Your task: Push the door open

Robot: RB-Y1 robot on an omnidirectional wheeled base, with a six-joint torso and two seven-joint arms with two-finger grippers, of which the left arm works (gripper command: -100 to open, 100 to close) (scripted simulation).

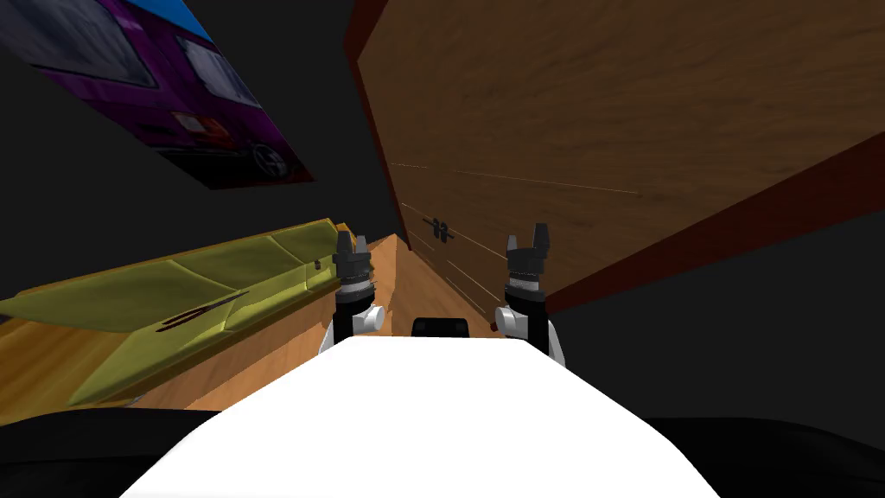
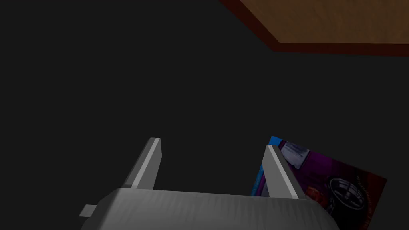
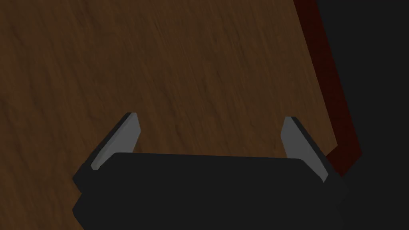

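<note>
A brown wood-grain door (image 1: 605, 130) in a dark red frame (image 1: 778, 207) stands ahead and to the right, with a small dark handle (image 1: 440, 229) low on its face. My right gripper (image 1: 528, 243) is open, held up close to the door's lower part; its wrist view faces the door panel (image 3: 179, 72) with the red frame edge (image 3: 331, 92) beside it. My left gripper (image 1: 353, 244) is open and empty, level with the right one, facing a dark wall (image 2: 139, 80).
A yellow-green sofa (image 1: 173, 294) lies along the left on an orange wood floor (image 1: 415, 285). A purple car poster (image 1: 173, 86) hangs on the dark wall upper left, and the poster (image 2: 327, 179) is beside my left fingers.
</note>
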